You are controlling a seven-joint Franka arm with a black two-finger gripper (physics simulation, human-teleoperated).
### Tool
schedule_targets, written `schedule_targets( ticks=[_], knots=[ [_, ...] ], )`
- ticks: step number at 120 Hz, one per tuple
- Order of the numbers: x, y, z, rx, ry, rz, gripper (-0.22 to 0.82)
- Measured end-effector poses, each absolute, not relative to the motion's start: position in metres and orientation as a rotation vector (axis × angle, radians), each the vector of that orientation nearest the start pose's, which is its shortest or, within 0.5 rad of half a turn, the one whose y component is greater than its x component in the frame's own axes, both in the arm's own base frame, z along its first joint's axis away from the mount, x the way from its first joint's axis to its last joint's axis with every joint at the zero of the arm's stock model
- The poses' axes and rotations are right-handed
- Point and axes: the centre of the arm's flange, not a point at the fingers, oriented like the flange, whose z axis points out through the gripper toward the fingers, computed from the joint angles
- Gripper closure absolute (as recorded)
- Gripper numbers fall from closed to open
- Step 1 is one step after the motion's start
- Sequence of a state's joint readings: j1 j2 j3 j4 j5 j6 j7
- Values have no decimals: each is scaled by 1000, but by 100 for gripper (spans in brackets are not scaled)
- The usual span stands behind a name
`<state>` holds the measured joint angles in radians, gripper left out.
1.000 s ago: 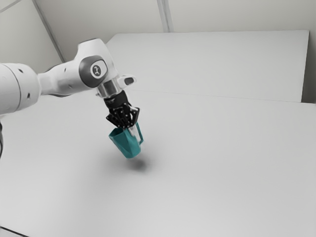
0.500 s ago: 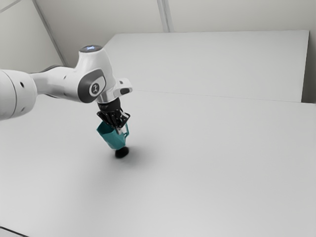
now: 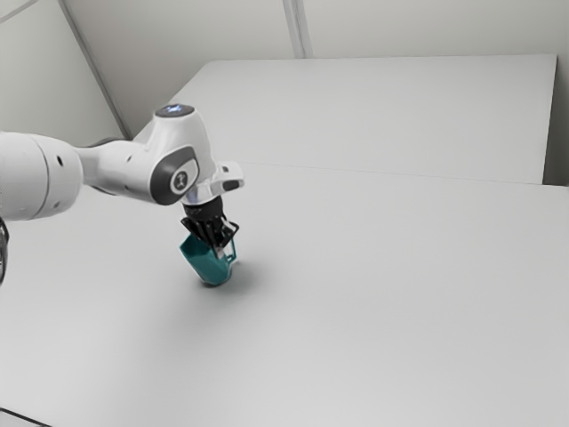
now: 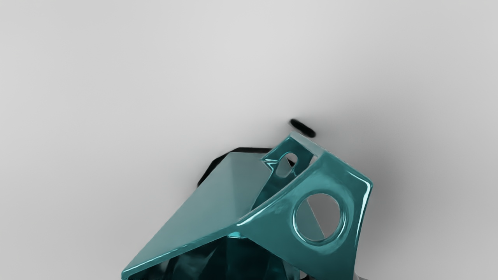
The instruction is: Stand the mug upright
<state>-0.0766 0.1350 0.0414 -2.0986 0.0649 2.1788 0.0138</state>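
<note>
1 teal mug [image 3: 203, 262] tilted low at the table [image 3: 373, 311], black gripper [image 3: 220, 253] above, its 2 jaws pinching the mug (handle [image 3: 234, 253] toward the exterior view's right)

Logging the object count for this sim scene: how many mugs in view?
1. Teal mug, tilted, right below the gripper's body, left of centre in the exterior view. Anything behind the arm would be hidden.
</note>
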Motion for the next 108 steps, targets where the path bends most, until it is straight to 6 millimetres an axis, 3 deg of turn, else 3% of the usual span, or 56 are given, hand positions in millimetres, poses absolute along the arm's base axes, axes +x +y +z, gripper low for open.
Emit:
schedule_targets(
  ticks=[15, 37, 55, 76, 108],
  knots=[
    [561, -18, 348, -3080, 139, 82, 77],
    [560, -18, 364, -3091, 139, 45, 37],
    [557, -19, 391, -3094, 145, -24, 18],
    [554, -35, 443, -3116, 168, -156, 8],
    [574, -61, 531, -3079, 258, -299, 2]
  ],
)
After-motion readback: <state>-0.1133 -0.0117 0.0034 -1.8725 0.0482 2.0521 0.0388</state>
